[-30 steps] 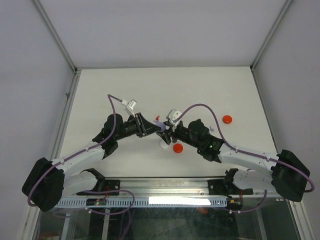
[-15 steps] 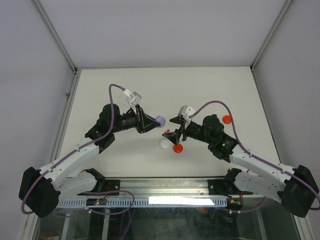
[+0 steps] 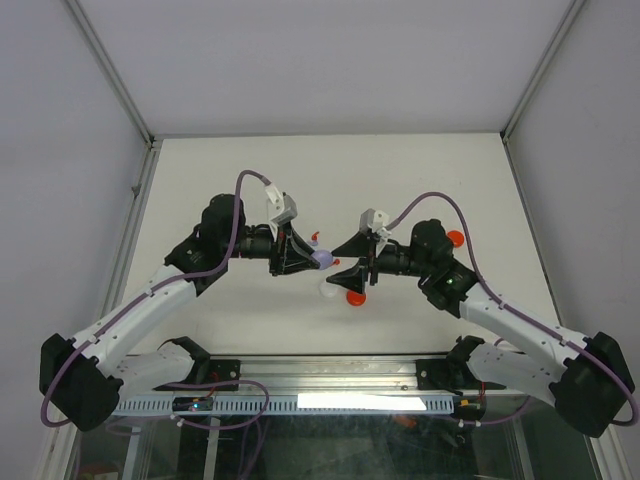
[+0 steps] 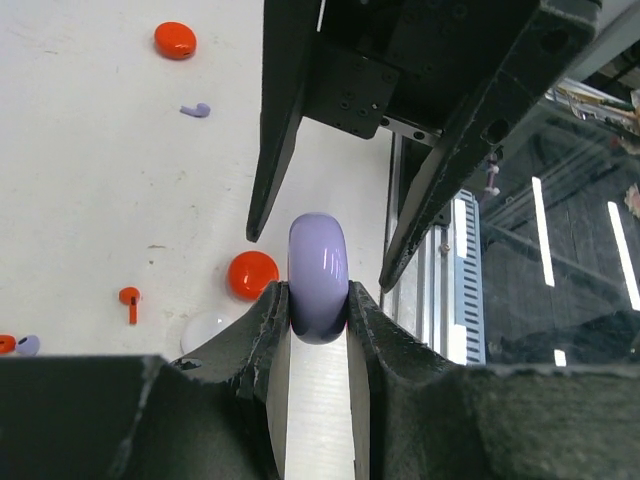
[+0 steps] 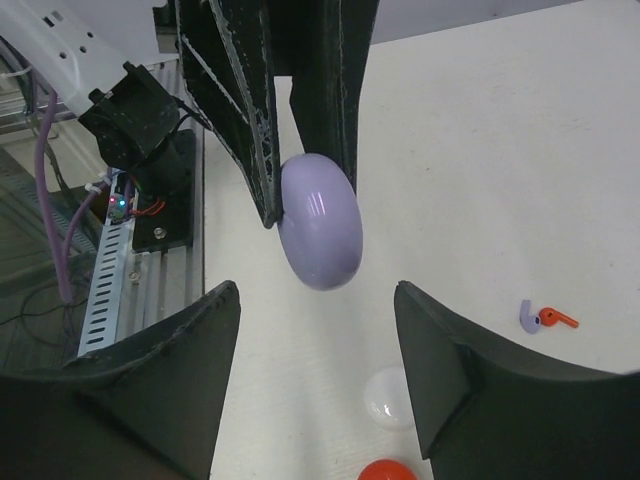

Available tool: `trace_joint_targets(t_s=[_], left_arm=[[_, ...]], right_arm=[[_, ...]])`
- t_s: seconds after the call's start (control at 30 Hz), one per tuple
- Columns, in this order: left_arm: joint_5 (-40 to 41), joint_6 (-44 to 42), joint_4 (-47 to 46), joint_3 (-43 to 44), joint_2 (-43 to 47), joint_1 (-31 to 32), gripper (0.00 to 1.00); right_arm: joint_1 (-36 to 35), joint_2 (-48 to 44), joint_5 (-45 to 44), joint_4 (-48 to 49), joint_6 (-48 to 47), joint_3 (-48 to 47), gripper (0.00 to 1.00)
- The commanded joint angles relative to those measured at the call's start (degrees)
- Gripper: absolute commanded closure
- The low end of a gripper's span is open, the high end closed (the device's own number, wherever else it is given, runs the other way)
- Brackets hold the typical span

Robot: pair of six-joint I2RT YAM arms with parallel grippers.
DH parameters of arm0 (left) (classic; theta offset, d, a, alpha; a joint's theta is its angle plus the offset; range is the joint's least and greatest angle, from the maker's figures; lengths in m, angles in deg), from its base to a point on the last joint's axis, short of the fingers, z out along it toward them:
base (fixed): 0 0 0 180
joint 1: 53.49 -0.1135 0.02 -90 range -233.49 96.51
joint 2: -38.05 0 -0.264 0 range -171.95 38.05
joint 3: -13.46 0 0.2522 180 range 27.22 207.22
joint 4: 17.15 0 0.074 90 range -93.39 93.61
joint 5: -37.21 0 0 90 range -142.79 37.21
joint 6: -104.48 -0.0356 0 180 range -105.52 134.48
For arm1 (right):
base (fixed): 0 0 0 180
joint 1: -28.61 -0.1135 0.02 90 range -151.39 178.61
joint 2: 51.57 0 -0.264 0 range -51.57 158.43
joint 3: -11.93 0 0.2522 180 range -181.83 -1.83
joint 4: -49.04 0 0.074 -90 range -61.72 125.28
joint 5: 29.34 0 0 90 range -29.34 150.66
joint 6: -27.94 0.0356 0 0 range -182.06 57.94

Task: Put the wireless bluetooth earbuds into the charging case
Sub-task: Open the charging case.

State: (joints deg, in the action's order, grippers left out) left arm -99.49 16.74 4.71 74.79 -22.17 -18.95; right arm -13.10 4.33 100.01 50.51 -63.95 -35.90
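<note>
My left gripper (image 3: 318, 258) is shut on a pale purple round puck (image 4: 317, 275), held on edge above the table; it also shows in the right wrist view (image 5: 320, 220). My right gripper (image 3: 336, 264) is open and empty, its jaws wide either side of the puck just short of it (image 5: 318, 330). A purple earbud (image 5: 528, 316) and a red earbud (image 5: 556, 319) lie together on the table beyond the puck. Another purple earbud (image 4: 196, 110) and a red earbud (image 4: 130, 298) lie apart in the left wrist view.
A white puck (image 3: 330, 288) and a red puck (image 3: 354, 297) lie on the table just below the grippers. A second red puck (image 3: 455, 238) lies to the right behind the right arm. The metal rail (image 3: 330, 375) runs along the near edge.
The two grippers stayed close together at the centre. My left wrist turned and raised the purple puck a little. My right gripper now faces it with jaws wide.
</note>
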Motion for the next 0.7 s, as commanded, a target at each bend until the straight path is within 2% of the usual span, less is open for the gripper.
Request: trace_joint_targets(t_s=[0.0,0.2,0.47,0.67], left_arm=[[-4.81,-8.98,4.29,4.01,-0.45,0.51,1.00],[-4.02,-14.79,9.89,6.60,-1.15,0.74,1.00],[-1.12,-17.80,14.95,9.70,-2.58,2.63,1.00],[-0.26,-18.63,16.06,10.54,-2.70,3.11,1.00]], right_arm=[[0.23,1.22,5.17,3.61,1.99,-3.44,0.36],[0.20,3.63,7.55,4.98,3.59,-4.83,0.42],[0.15,6.14,8.32,8.60,5.58,-4.71,0.51],[0.17,7.61,8.56,8.61,5.16,-4.70,0.62]])
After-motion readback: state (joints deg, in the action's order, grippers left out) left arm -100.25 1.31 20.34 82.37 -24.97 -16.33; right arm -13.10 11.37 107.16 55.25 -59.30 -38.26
